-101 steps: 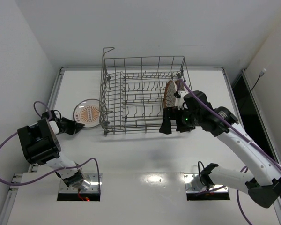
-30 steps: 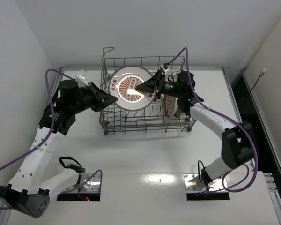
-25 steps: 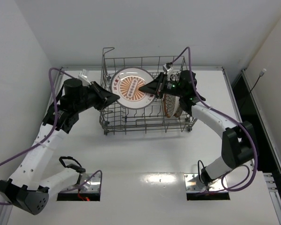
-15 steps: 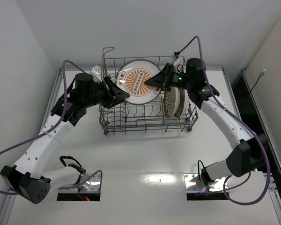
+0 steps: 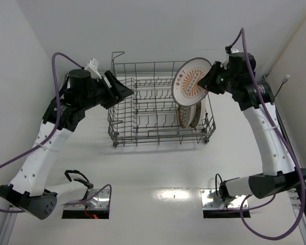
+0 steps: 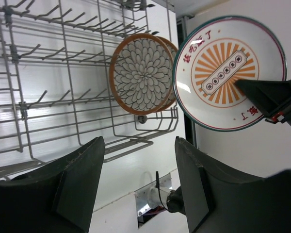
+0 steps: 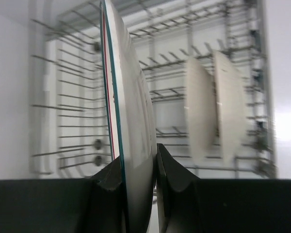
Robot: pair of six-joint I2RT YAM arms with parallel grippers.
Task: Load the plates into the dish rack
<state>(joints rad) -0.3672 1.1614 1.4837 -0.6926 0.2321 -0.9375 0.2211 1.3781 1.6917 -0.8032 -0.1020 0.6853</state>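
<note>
At the left, the left end effector (image 5: pixel 123 92) hovers by the dish rack's (image 5: pixel 153 133) upper left wall, its fingers (image 6: pixel 80 179) spread with nothing between them. The grey wire rack stands on a white surface (image 5: pixel 158 173). Two brown-rimmed petal plates (image 6: pixel 141 74) stand upright side by side between tines at its right end.

Just above them, the white sunburst plate (image 5: pixel 192 81) hangs in the air over the rack's right rim, tilted with its face toward the left arm. The right end effector (image 5: pixel 210 81) pinches the plate's edge, one finger on each face.

This looks like the last plate on its way in. The next move likely calls for turning it upright and lowering it edge-first into a free slot left of the petal plates.

Red Chinese-style characters ring the orange sunburst, too small to read. No brand mark is visible.
</note>
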